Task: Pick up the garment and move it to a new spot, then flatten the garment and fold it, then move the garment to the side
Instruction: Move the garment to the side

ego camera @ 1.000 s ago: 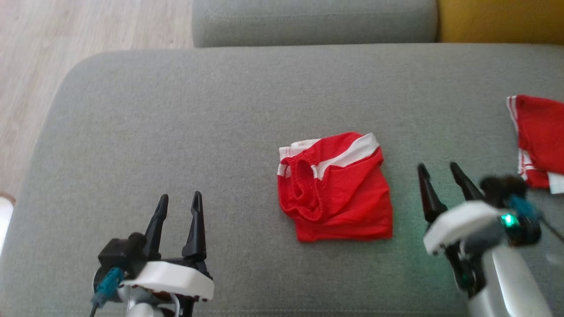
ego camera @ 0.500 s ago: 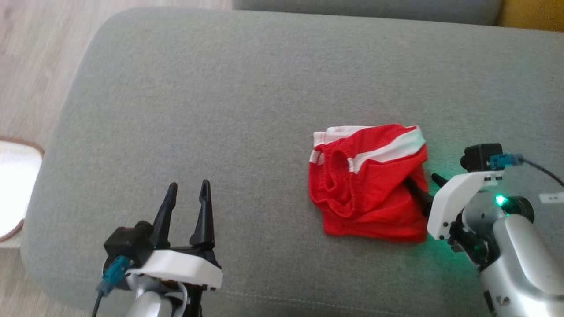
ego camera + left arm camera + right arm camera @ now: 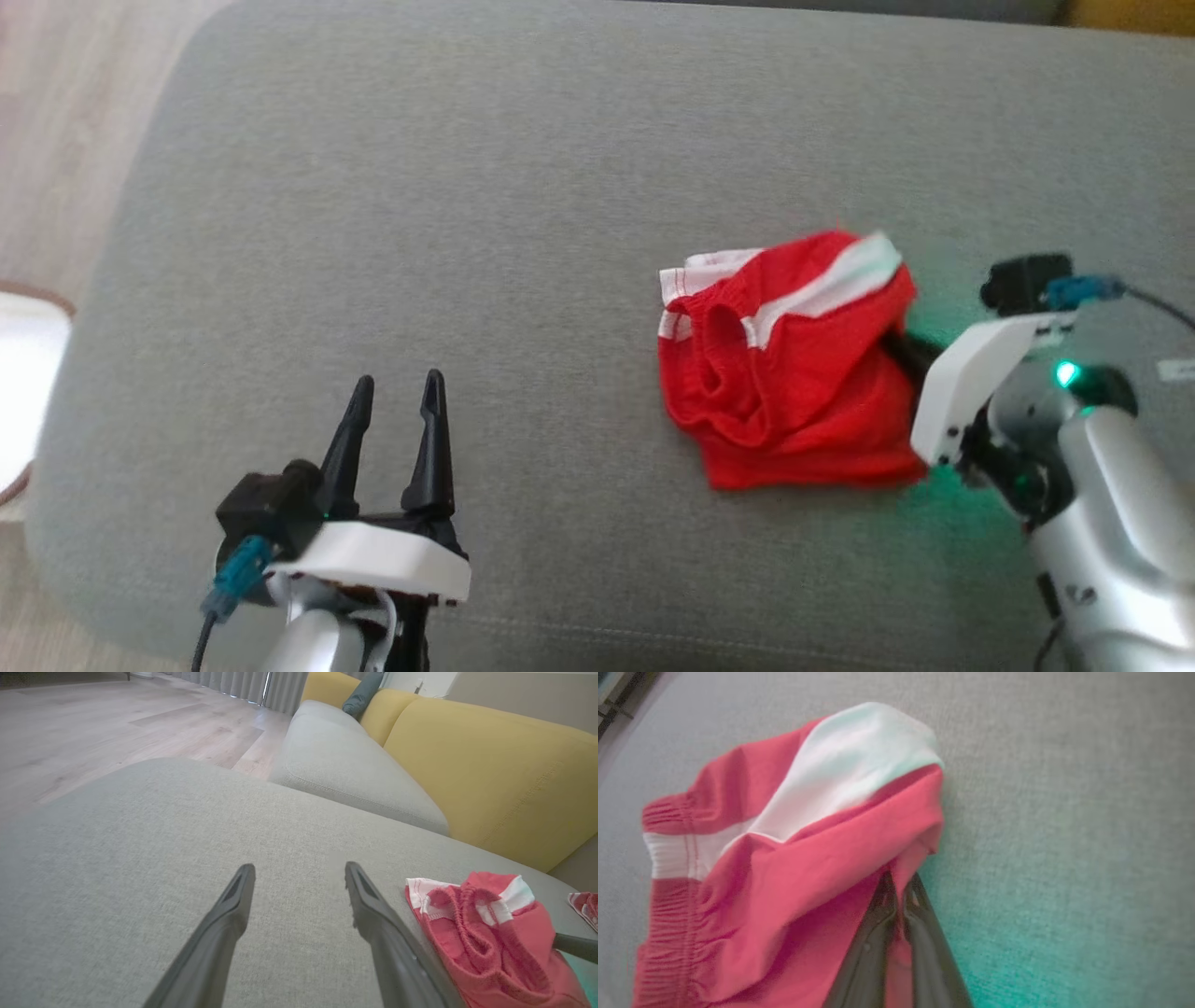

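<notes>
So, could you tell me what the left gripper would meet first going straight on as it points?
Likely just the bare grey cushion; the left gripper points past the red garment, which lies to its right. Depth is unclear.

A home living room: a grey upholstered sofa seat (image 3: 117, 868) with yellow back cushions (image 3: 490, 765) and a dark throw pillow (image 3: 362, 693), a pale wood-plank floor (image 3: 117, 714), what look like curtains (image 3: 233, 683) at the far edge, and a red garment (image 3: 784, 373) lying on the seat.
</notes>
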Available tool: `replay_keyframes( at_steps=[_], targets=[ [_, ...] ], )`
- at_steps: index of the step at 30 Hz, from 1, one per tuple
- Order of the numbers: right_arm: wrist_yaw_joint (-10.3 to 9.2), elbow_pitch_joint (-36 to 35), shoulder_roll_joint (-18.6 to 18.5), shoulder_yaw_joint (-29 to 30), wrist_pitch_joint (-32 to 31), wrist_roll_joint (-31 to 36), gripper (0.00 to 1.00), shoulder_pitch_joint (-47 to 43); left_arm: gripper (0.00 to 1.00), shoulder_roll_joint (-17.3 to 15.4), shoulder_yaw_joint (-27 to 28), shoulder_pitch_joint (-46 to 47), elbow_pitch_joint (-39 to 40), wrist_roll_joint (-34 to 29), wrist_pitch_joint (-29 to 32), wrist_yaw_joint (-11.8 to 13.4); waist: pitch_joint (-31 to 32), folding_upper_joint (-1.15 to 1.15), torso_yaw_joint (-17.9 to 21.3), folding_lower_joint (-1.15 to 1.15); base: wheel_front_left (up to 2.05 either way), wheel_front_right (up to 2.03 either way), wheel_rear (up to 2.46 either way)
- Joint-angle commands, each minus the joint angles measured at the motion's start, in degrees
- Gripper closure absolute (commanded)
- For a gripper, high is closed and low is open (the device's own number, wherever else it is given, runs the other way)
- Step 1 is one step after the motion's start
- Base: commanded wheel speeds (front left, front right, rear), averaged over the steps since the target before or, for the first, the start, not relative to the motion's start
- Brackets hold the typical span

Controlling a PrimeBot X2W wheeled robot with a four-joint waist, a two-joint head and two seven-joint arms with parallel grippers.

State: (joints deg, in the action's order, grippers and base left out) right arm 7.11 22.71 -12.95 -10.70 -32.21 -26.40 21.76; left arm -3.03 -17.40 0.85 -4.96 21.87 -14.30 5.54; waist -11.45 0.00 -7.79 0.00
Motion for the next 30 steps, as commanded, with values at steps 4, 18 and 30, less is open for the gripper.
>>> replay_keyframes(
  at_steps=[4,18,30],
  targets=[
    [0.37,-3.7,-3.1,-0.2,1.7,2.0,1.0,4.2,0.0,0.1,2.2,3.3,2.6,-1.2,-0.7,-0.2,-1.4,0.0,5.4,0.0,0.0,0.0,0.0],
    [0.37,-5.9,-1.2,-1.1,3.7,3.7,1.0,9.9,0.0,-0.3,2.4,7.1,2.7,-5.4,-0.7,-2.3,-7.4,0.0,26.0,0.0,0.0,0.0,0.0],
    [0.37,-2.5,1.3,-2.3,8.1,4.2,1.0,14.2,0.0,-1.3,1.8,9.2,1.6,-6.2,-0.7,-2.6,-9.3,0.0,30.4,0.0,0.0,0.0,0.0]
  ],
)
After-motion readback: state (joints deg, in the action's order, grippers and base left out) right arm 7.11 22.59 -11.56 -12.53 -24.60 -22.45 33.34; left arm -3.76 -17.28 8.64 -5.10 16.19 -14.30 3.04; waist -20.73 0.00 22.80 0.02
